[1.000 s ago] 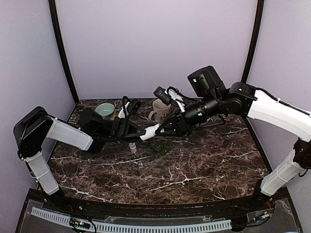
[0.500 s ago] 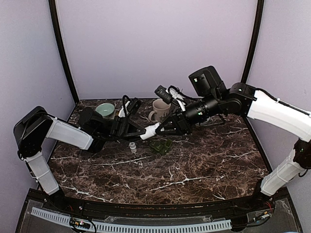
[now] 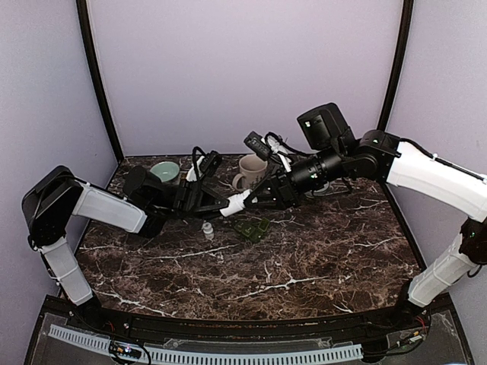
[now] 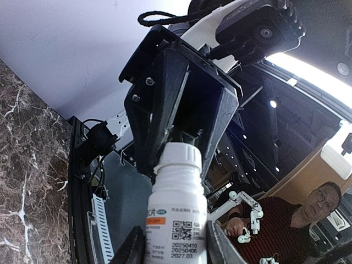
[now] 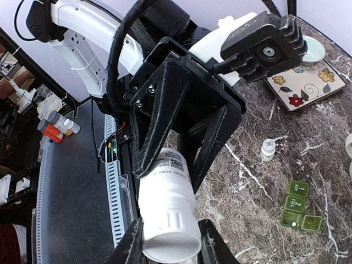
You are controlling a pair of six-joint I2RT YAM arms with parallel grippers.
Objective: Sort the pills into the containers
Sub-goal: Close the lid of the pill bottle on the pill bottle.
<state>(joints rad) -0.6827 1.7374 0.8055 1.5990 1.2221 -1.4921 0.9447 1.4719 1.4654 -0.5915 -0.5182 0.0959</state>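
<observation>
Over the last second my 2 arms have barely shifted. The pill bottle (image 3: 237, 201) has risen a touch and hangs clear of the bench (image 3: 319, 258). My left end effector (image 4: 176, 245) is clamped narrow on its body, and my right end effector (image 5: 171, 242) grips its cap (image 5: 169, 228). I judge uncapping is under way, with one pill sorted already. The green organiser (image 3: 251, 228) lies just below. The bench is dark veined marble, and the walls (image 3: 243, 68) are lilac.

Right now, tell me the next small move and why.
Probably twist the right gripper to unscrew the cap: it clamps that cap while the left gripper holds the white bottle by its body, in the air, cap not yet off.
</observation>
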